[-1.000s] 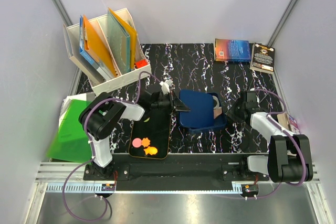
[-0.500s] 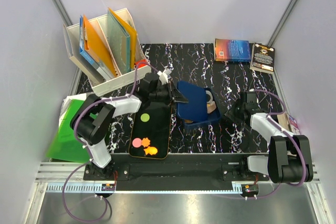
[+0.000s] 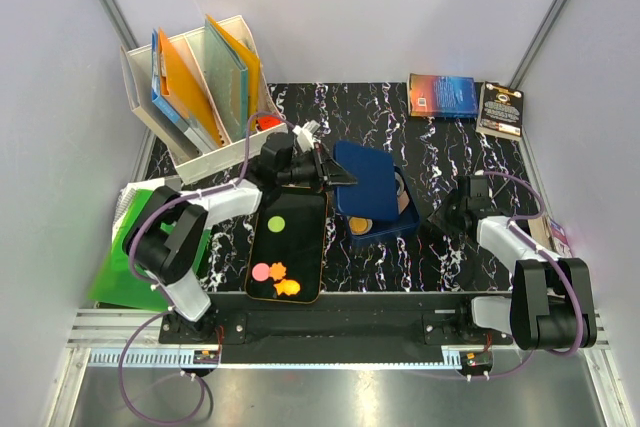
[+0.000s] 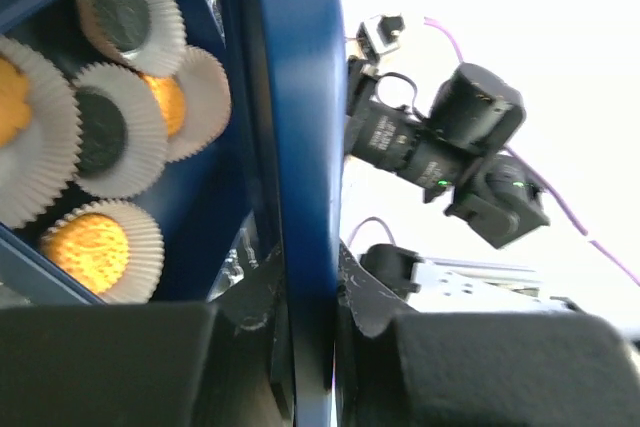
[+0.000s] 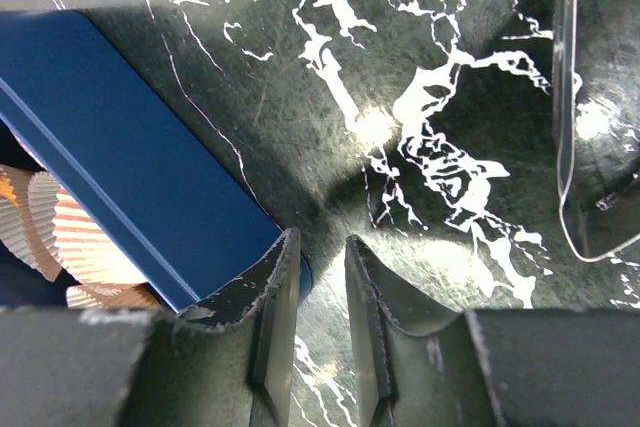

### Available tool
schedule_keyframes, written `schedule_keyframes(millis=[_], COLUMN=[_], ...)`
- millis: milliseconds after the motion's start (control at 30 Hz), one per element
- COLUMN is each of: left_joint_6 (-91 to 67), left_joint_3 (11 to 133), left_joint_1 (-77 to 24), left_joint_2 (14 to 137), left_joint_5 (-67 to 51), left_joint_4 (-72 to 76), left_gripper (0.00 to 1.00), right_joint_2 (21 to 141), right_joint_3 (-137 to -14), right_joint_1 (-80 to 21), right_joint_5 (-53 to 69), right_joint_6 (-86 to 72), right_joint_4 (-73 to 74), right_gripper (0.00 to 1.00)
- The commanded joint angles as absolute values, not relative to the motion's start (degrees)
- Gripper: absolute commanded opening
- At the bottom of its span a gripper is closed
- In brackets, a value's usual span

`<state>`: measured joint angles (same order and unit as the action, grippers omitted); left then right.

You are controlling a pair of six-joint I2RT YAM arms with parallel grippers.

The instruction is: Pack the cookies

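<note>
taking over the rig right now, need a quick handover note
Left end effector: shut on the lid, lid raised over the box.
Right end effector: open, empty, low by the box's right side.
Cookies: on the tray are a green one, a pink one and two orange ones; other orange ones sit in liners in the box.
Done: box open.
Left: pack those four, close the lid.

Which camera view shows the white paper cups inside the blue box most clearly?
The left wrist view: several pleated paper cups sit close up, with orange or dark pieces inside. The right wrist view catches only a few pleated edges past the blue box. In the top view the lid covers most.
</note>
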<state>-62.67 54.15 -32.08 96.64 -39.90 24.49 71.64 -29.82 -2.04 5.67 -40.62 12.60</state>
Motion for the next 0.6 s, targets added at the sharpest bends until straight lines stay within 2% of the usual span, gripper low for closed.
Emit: schedule_keyframes(millis=[0,33,133,467,500,567], left_joint_6=[-79.7,-82.1,-87.1,-87.2,-87.0,-86.2], left_joint_3=[47.0,44.6,41.3,39.3,39.4,39.5], left_joint_1=[-32.0,-32.1,-32.8,-34.2,-34.4,-34.6], left_joint_2=[95.9,96.7,99.8,106.2,106.7,108.0], left_joint_5=[-40.5,-40.3,-39.1,-37.2,-37.0,-36.7], left_joint_4=[50.5,58.5,67.6,71.3,71.1,70.7], left_gripper=[0.00,0.00,0.00,0.01,0.03,0.14], right_joint_2=[71.0,71.4,72.8,73.7,73.7,73.7], right_joint_3=[-28.8,-28.6,-28.5,-28.1,-28.1,-27.9], right_joint_1=[-2.2,-2.2,-2.3,-2.3,-2.2,-2.2], right_joint_5=[6.9,7.1,8.0,8.7,8.7,8.6], right_joint_6=[-41.7,-41.9,-42.5,-42.8,-42.7,-42.7], right_joint_4=[9.1,8.7,7.6,6.1,6.0,6.0], right_gripper=[0.33,0.33,0.32,0.32,0.32,0.32])
